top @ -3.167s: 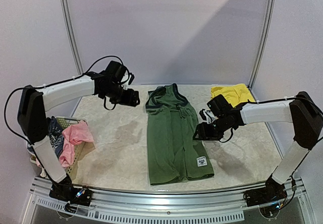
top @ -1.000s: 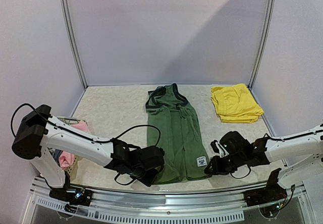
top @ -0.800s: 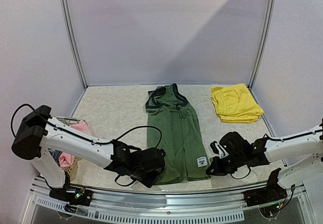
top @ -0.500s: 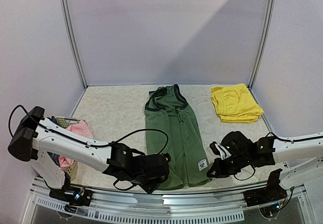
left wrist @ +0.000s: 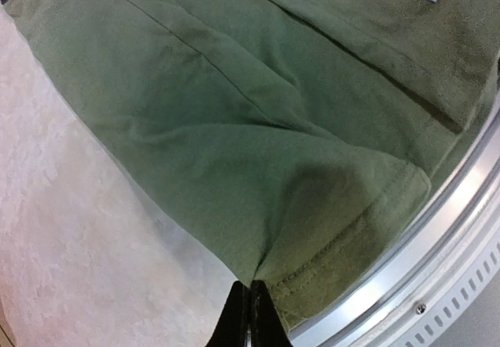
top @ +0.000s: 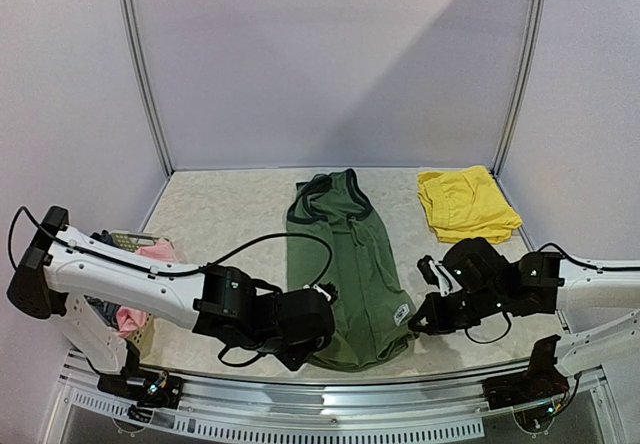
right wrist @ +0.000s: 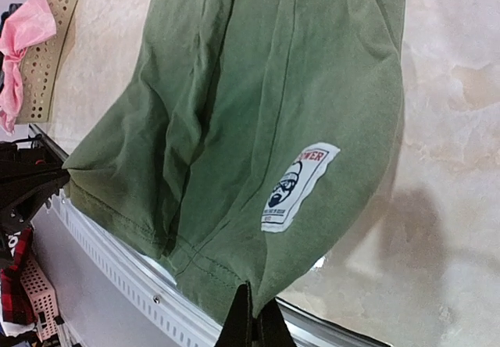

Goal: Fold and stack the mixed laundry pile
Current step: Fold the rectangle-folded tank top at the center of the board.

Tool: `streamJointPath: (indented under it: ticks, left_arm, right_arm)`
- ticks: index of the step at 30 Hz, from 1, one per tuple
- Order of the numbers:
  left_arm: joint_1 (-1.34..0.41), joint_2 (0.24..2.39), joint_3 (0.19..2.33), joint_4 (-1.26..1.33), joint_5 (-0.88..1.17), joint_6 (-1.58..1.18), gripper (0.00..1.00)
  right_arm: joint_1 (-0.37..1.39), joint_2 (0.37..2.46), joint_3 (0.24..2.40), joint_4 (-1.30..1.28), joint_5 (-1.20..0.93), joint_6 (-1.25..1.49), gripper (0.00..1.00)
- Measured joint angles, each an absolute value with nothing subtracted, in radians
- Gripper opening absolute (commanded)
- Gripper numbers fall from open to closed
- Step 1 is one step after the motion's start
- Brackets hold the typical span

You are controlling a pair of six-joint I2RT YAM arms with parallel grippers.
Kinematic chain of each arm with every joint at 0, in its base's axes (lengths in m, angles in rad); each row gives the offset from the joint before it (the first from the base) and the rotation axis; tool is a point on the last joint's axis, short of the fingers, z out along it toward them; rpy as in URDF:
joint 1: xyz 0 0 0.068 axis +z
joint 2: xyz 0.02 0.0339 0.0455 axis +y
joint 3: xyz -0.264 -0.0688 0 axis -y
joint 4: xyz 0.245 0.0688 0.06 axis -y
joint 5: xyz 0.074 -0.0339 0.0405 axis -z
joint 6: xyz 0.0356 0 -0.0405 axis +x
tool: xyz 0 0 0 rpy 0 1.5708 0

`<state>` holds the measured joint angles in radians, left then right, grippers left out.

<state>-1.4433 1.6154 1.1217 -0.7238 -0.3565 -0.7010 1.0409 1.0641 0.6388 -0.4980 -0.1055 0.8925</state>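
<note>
An olive-green sleeveless top (top: 346, 254) lies lengthwise down the middle of the table, its near hem lifted off the surface. My left gripper (top: 318, 334) is shut on the hem's left corner (left wrist: 258, 273). My right gripper (top: 415, 326) is shut on the right corner (right wrist: 250, 284), just below the small white patch (right wrist: 298, 184). The folded yellow shorts (top: 466, 204) rest at the back right. A pink piece (top: 135, 309) and a blue-grey patterned piece (top: 100, 309) sit in the mesh basket (top: 130, 239) at the left.
The table's metal front rail (top: 330, 404) runs right under the lifted hem. White side walls and upright posts (top: 140, 64) enclose the table. My left arm's black cable (top: 285, 239) loops over the table beside the top.
Both grippers have closed on the near hem corners and lifted them. The hem has risen off the table and the top has bunched slightly toward the back.
</note>
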Motion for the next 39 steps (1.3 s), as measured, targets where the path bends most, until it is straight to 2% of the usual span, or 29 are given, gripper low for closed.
streamJointPath:
  ticks: [10,17,26,39]
  left_arm:
    - [-1.297,1.587,1.192,-0.725,-0.448,-0.641,0.0]
    - [-1.174,1.576,1.289,-0.741,-0.474,-0.573,0.0]
    - [-1.021,1.613,1.375,-0.744,-0.473,-0.481,0.0]
    - [-0.844,1.785,1.493,-0.736,-0.364,-0.393,0.0]
  right_arm:
    - [1.02,1.219,0.893,-0.524,0.082,0.82,0.0]
    - [0.935,1.341,1.035,-0.532,0.14,0.749,0.0]
    - [0.826,1.504,1.174,-0.515,0.139,0.673,0.0]
    - [0.712,1.731,1.369,-0.471,0.062,0.582,0.0]
